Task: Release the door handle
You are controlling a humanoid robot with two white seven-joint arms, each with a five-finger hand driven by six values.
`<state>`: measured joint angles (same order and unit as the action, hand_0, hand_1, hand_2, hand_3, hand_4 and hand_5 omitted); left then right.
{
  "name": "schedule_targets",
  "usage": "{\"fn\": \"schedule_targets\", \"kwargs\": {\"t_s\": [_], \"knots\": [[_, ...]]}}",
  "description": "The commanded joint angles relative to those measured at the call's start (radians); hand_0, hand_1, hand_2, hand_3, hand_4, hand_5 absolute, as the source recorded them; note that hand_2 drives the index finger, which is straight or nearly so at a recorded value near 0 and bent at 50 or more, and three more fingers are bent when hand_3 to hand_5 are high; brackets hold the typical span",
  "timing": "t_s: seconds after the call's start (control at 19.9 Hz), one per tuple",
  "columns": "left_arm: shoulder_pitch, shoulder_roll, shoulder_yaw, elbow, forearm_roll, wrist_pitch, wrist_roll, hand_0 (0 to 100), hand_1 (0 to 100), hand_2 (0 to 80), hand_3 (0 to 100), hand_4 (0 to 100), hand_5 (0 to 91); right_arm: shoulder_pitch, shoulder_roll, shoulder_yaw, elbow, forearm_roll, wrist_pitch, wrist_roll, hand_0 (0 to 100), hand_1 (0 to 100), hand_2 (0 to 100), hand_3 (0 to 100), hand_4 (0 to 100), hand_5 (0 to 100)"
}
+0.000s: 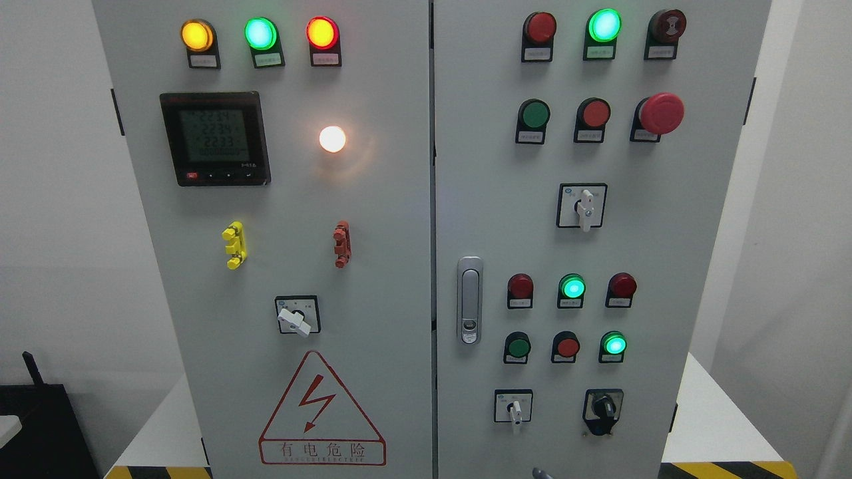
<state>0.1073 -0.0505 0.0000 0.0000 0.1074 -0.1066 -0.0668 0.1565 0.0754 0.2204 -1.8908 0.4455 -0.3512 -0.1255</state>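
Cabinet [373, 266] fills the head view, grey, with two doors meeting at a vertical seam near centre, both closed. Door handle [469, 301] sits on the right door just beside the seam, silver, upright, flush in its recess, nothing touching it. Hands: neither clearly visible; a small grey tip [540, 473] shows at the bottom edge below the right door (cannot tell what it belongs to, nor any finger state). Left door carries a digital meter [215, 138], three lit indicator lamps above it, and a red warning triangle [321, 412] low down. Right door carries a red mushroom button [661, 113].
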Motion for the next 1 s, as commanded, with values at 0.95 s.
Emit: {"fn": "schedule_targets", "kwargs": {"t_s": [0.95], "knots": [[0.000, 0.000, -0.014, 0.020, 0.000, 0.001, -0.001, 12, 39, 0.0, 0, 0, 0.0, -0.380, 0.060, 0.209, 0.176, 0.998, 0.475, -0.140, 31, 36, 0, 100, 100, 100]]}}
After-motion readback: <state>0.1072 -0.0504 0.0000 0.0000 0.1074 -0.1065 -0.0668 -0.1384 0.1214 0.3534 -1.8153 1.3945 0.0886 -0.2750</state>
